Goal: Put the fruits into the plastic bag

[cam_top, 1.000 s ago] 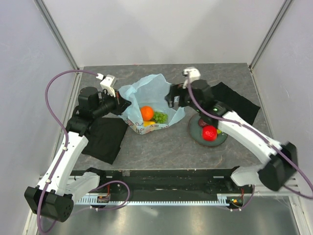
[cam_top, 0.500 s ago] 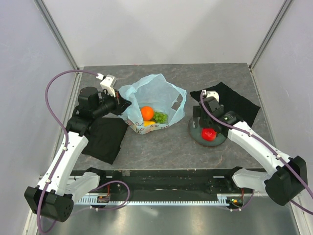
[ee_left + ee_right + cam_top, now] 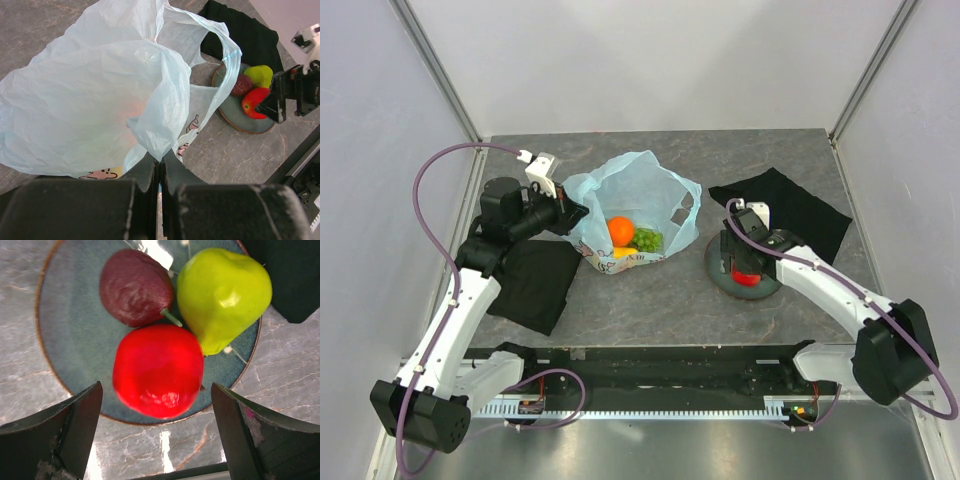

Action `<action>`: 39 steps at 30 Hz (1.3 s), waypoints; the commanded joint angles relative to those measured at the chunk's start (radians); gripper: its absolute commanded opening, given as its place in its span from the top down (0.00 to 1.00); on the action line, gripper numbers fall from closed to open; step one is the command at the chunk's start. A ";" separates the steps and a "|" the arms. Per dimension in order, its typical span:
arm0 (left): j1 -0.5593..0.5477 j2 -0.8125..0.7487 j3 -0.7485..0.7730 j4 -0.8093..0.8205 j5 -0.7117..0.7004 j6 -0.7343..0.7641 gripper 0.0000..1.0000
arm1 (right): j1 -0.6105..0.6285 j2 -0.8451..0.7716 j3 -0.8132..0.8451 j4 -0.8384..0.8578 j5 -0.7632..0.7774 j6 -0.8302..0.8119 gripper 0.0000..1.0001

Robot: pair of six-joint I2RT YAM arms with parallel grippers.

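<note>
The grey stone-patterned table (image 3: pixel 650 300) carries the light-blue plastic bag (image 3: pixel 640 190), which lies open at its middle, in the same place as a second ago. The bag's right handle loop, which the right arm covered then, now hangs free. Two black cloths flank it, one under the left arm (image 3: pixel 535 280) and one at the far right (image 3: pixel 785 205).

The left gripper (image 3: pixel 575 212) has not moved: its jaws stay clamped on a fold of the bag's left edge, seen pinched in the wrist view (image 3: pixel 160 165).

The right gripper (image 3: pixel 745 272) has swung away from the bag's right side to above the grey-blue plate (image 3: pixel 715 275). Its jaws are spread wide on either side of the red apple (image 3: pixel 157 370), clear of it on both sides.

On the plate, the red apple sits touching the green pear (image 3: pixel 222 295) and the dark purple fruit (image 3: pixel 132 287).

Inside the bag, as before, lie the orange (image 3: pixel 620 231), the green grape bunch (image 3: pixel 648 239) and the yellow fruit (image 3: pixel 623 253).
</note>
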 commanded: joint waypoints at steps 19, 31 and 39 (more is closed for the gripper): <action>-0.001 0.000 -0.003 0.029 0.033 0.010 0.98 | -0.036 -0.183 0.202 0.115 -0.430 -0.090 0.62; -0.001 0.007 -0.005 0.029 0.019 0.018 0.98 | 0.148 0.391 0.542 0.647 -0.604 -0.030 0.71; -0.001 0.005 -0.006 0.029 0.017 0.018 0.98 | 0.241 0.706 0.797 0.691 -0.629 0.005 0.58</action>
